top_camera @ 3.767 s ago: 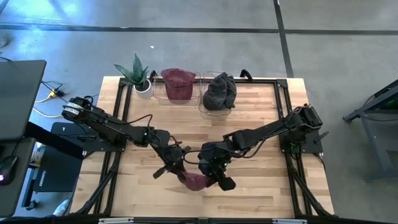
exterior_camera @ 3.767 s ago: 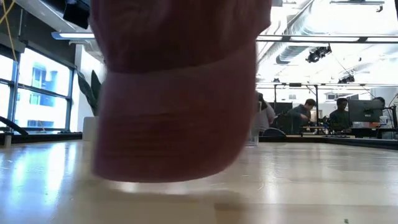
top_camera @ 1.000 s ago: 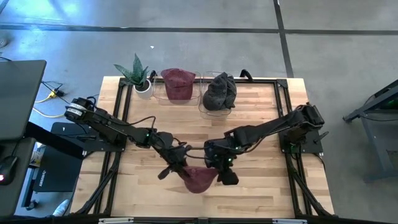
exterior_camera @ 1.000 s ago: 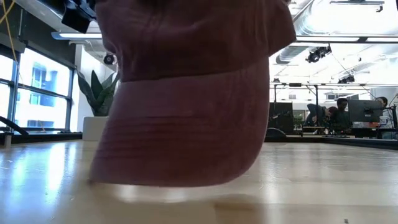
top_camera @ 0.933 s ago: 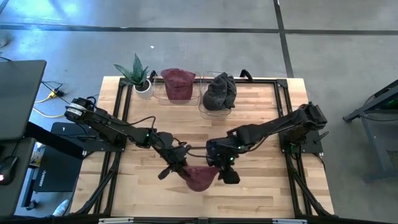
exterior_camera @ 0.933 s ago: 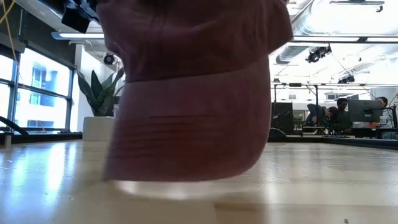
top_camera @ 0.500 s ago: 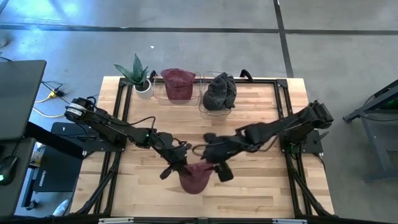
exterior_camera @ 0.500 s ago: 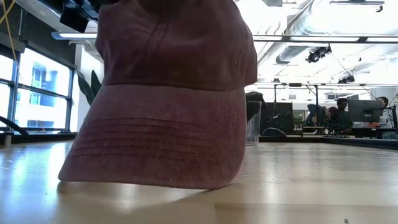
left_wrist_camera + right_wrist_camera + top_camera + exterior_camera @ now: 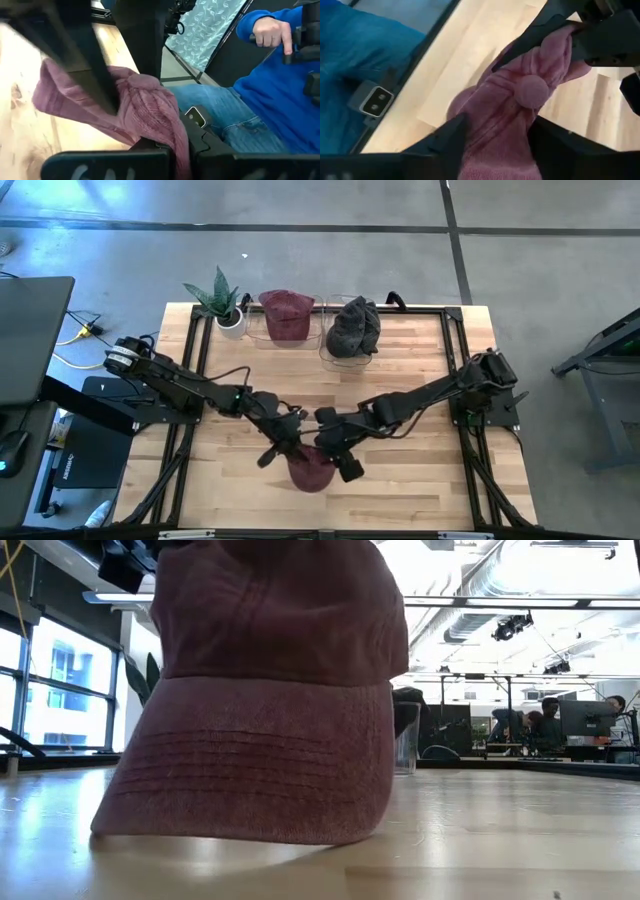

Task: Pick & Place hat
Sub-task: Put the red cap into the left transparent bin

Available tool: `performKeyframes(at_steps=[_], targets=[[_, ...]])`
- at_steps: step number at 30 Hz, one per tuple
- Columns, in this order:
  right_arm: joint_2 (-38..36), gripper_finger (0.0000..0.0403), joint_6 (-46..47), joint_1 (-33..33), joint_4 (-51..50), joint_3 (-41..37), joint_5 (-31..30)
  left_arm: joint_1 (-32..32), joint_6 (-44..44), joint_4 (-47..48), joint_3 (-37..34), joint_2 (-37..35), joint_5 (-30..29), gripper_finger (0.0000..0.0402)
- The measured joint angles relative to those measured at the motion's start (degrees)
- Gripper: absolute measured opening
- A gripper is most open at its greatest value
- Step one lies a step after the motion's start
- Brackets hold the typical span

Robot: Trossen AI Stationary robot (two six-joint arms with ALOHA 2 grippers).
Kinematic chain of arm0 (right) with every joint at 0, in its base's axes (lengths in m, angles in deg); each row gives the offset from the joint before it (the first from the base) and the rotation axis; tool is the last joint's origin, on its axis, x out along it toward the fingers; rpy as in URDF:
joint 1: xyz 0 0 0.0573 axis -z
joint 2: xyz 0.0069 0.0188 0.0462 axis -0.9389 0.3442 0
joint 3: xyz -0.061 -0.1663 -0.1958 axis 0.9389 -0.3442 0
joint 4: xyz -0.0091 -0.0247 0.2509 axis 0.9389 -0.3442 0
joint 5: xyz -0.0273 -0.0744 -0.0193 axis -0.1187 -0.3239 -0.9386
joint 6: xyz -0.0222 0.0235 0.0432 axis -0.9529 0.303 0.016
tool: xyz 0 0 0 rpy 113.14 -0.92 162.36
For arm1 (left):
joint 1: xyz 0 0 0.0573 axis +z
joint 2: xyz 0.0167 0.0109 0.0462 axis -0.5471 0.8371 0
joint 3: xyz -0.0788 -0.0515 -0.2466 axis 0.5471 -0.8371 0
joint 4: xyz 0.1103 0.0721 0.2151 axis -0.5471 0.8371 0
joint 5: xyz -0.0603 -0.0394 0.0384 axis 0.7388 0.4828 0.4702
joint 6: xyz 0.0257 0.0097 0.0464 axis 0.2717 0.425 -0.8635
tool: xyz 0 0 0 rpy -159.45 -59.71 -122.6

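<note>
A dark pink hat is seen near the front edge of the wooden tabletop, roughly midway across it, with its brim resting on the wood in the low view. Its crown is held up from above. The fabric at the crown is pinched by the left gripper, whose fingers are pressed together on the cloth; in the left wrist view the bunched pink material is seen caught between the dark fingers. The right gripper is placed just beside the hat on its other side, with its fingers spread either side of the crown; in the right wrist view the button on top of the hat is seen between them, and whether the cloth is touched cannot be told.

At the back of the tabletop, a second dark pink hat and a dark grey hat are set on clear stands side by side. A small potted plant stands just beside them at the left back corner.

A person in a blue sleeve and jeans is seen beyond the front of the tabletop. Further people at desks are visible far across the room in the low view.
</note>
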Motion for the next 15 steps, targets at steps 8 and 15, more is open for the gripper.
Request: performKeyframes(at_steps=[8,15], targets=[[0.1,0.0101,2.3,0.9,0.3,0.0,6.0,1.3,1.9,0.3,0.0,0.0,0.7,0.0],[-0.5,0.001,2.6,1.3,0.5,0.1,13.8,1.9,-1.7,-1.0,0.0,0.0,6.5,0.001]])
